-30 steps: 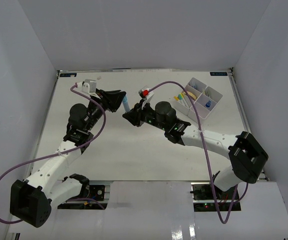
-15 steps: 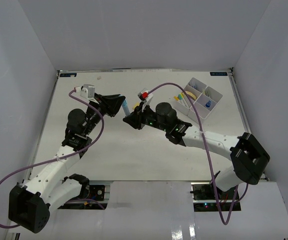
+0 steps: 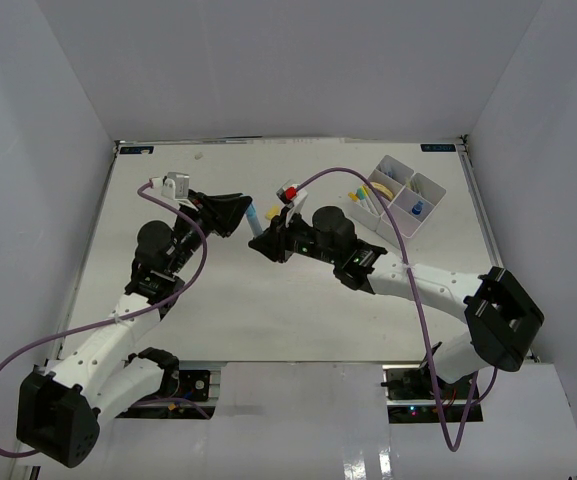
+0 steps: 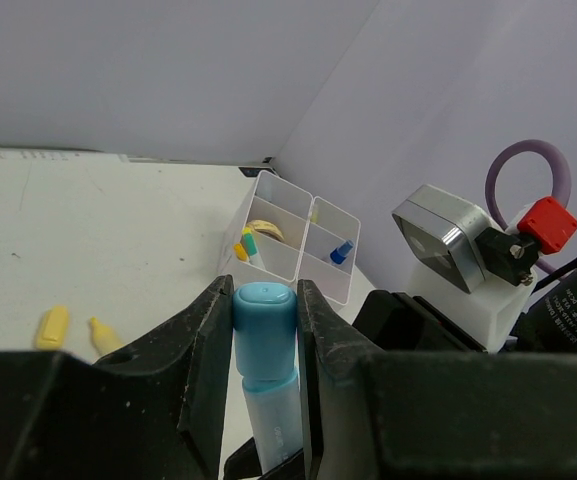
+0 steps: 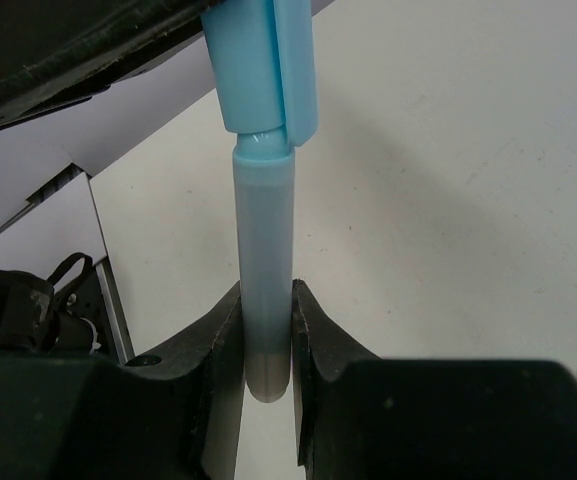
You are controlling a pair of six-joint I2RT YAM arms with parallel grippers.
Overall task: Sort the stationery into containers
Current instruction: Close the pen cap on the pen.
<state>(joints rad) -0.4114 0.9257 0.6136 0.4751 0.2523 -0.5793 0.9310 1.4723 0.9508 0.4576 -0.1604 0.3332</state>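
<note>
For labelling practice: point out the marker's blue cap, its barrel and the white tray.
blue cap (image 4: 265,315), left wrist view, cap's side.
barrel (image 5: 265,290), right wrist view, mid-barrel.
white tray (image 4: 324,284), left wrist view, front wall.

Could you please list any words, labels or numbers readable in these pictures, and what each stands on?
Nothing can be read.
On the left blue sticker at the table's far edge: too small to read.
On the right blue sticker: too small to read.
On the blue marker: no print shows.

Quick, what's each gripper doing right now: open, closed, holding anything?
Left gripper: shut on the blue marker, at its cap.
Right gripper: shut on the same marker, at its barrel.
</note>
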